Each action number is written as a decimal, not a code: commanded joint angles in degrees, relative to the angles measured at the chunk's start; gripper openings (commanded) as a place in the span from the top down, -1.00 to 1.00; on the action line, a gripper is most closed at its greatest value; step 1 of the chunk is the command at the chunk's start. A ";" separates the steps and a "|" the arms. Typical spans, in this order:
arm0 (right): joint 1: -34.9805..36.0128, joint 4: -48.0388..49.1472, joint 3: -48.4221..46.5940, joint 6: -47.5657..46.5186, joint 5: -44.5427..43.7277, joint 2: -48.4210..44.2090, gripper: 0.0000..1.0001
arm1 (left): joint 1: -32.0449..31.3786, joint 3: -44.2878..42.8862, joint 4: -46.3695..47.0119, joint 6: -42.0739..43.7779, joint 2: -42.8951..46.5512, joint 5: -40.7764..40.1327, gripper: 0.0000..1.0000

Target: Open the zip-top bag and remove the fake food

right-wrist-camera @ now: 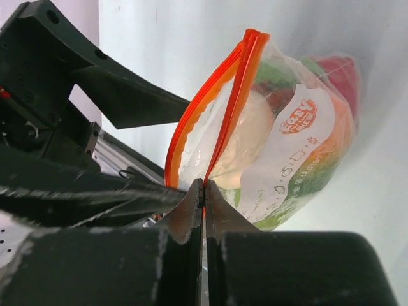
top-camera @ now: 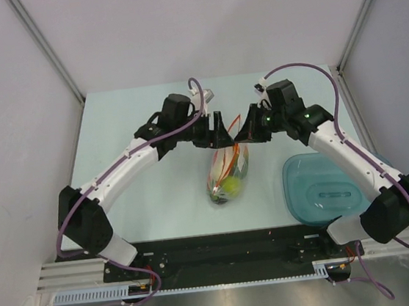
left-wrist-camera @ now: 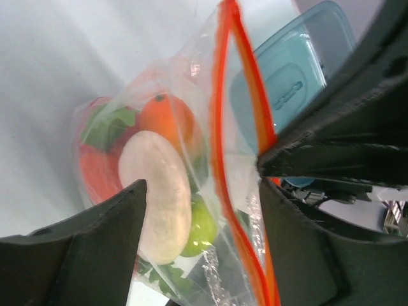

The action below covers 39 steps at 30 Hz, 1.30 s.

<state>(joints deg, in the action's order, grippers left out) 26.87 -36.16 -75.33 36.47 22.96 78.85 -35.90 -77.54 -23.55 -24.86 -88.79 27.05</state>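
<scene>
My right claw (right-wrist-camera: pixel 204 190) clamps the strip (right-wrist-camera: pixel 237 89) of the zip-top bag (right-wrist-camera: pixel 287 159) — floppy, slick; left claw (left-wrist-camera: pixel 201 191) released, probably wants the opposite lip.

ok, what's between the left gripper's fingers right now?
The zip-top bag: its orange zip strip and, through the plastic, the white radish sit in the gap of the open left gripper. This shows in the left wrist view.

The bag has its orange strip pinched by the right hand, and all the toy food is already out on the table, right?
No. The right hand does pinch the orange strip of the bag, but the toy food is inside the bag, not on the table. The left wrist view shows it.
</scene>
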 commanded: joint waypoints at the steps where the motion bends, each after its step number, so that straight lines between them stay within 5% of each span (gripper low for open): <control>1: -0.24 1.53 -0.43 0.18 0.86 -2.82 1.00 | -0.05 -4.28 -5.79 3.15 -2.35 -5.86 -0.36; 3: -0.24 1.97 0.01 0.27 1.03 -3.00 1.00 | -0.05 -5.60 -7.38 4.29 -3.40 -8.22 -0.23; 10: 1.16 3.64 1.59 -0.52 1.13 -1.60 1.00 | 0.39 -11.31 -15.10 5.53 -3.59 -16.91 1.00; 19: 4.50 1.80 1.76 -4.12 -3.01 0.52 1.00 | 0.66 -16.42 -24.70 0.61 2.31 -34.08 1.00; 30: 1.26 -7.32 3.44 -7.20 -7.39 -1.06 0.88 | 0.04 -3.67 -8.45 -5.81 2.84 -16.50 1.00; 39: 0.19 -16.21 -4.71 -9.31 -10.48 -2.12 0.24 | -0.13 -2.36 -2.82 -6.51 3.71 -12.29 1.00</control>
<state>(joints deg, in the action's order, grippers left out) 25.93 -47.79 -73.41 28.75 14.74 78.67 -35.79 -80.64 -31.51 -29.82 -87.39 11.79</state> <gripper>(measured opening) 0.358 0.006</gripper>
